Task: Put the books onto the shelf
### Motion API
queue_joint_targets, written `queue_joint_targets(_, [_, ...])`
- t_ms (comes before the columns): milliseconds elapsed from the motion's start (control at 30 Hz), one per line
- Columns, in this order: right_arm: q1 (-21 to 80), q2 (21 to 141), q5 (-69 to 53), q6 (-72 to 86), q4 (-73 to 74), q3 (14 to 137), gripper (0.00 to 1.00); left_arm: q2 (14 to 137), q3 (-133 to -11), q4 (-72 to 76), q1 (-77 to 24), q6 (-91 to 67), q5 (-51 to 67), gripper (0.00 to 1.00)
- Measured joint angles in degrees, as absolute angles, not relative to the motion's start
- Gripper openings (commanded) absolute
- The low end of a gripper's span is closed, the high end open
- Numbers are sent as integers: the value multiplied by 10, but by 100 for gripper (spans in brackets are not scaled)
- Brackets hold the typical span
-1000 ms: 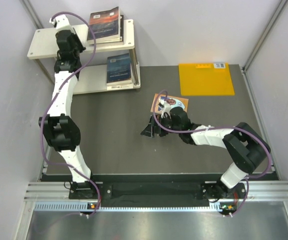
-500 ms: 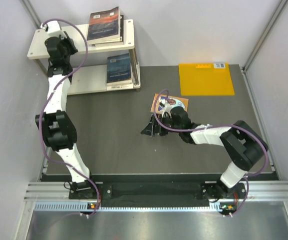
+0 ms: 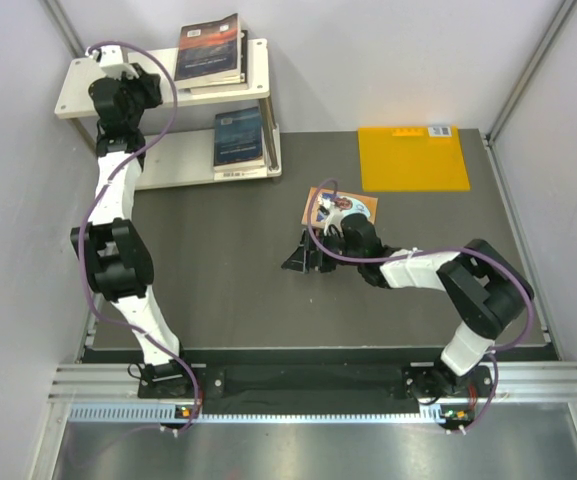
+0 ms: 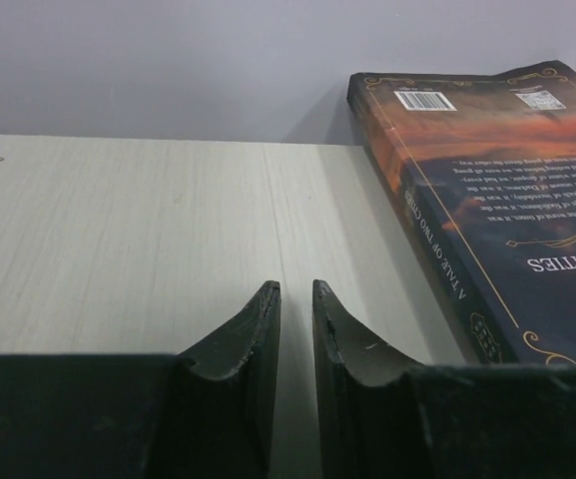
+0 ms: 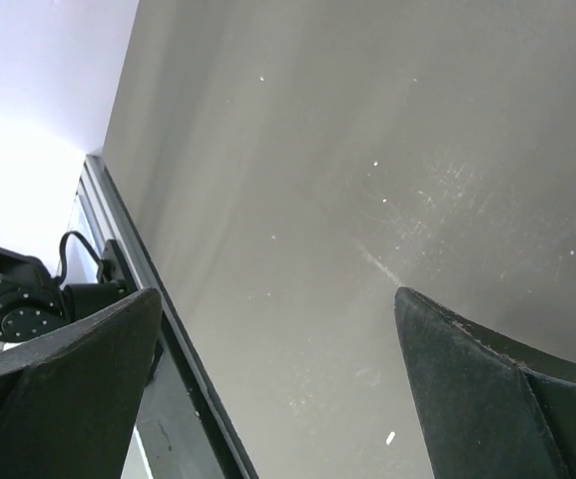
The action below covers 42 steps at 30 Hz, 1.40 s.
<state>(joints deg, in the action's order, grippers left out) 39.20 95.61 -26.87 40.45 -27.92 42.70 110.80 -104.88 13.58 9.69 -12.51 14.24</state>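
The shelf (image 3: 83,88) stands at the back left. Two books are stacked on the right of its top board, the upper one dark with a reddish glow (image 3: 211,48) (image 4: 487,200). A dark blue book (image 3: 239,137) lies on the lower board. My left gripper (image 3: 131,85) (image 4: 294,289) hovers low over the bare top board (image 4: 118,230), left of the stack, its jaws a narrow gap apart with nothing between. An orange-brown book with a blue picture (image 3: 320,197) lies mid-table, partly under my right wrist. My right gripper (image 3: 303,255) (image 5: 278,294) is wide open and empty over the table.
A large orange-yellow sheet (image 3: 413,158) lies flat at the back right of the dark table (image 3: 228,270) (image 5: 367,150). Grey walls close in the back and both sides. The table's near metal edge (image 5: 128,259) and an arm base (image 5: 18,309) show in the right wrist view.
My left arm has shifted a little to the left over the top board, and its jaws have narrowed slightly. The right arm has hardly moved.
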Motion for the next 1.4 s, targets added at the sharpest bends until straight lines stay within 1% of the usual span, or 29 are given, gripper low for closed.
queue_joint_targets(100, [392, 962, -271, 408, -280, 427, 100, 1109, -1049, 140, 97, -125, 158, 25])
queue_joint_targets(200, [392, 965, -272, 409, -281, 427, 100, 1110, -1048, 142, 96, -125, 171, 18])
queue_joint_targets(267, [392, 966, -272, 411, -281, 427, 100, 1110, -1048, 143, 95, -124, 177, 16])
queue_joint_targets(600, [392, 973, -278, 422, -295, 426, 100, 1119, -1058, 150, 61, -118, 185, 15])
queue_joint_targets(800, [392, 973, -281, 427, -308, 416, 99, 1140, -1088, 147, 39, -115, 153, 15])
queue_joint_targets(1133, [392, 974, -284, 433, -309, 412, 100, 1142, -1093, 138, 25, -115, 91, 14])
queue_joint_targets(1400, [392, 979, -286, 438, -317, 412, 100, 1139, -1101, 114, 21, -122, 51, 10])
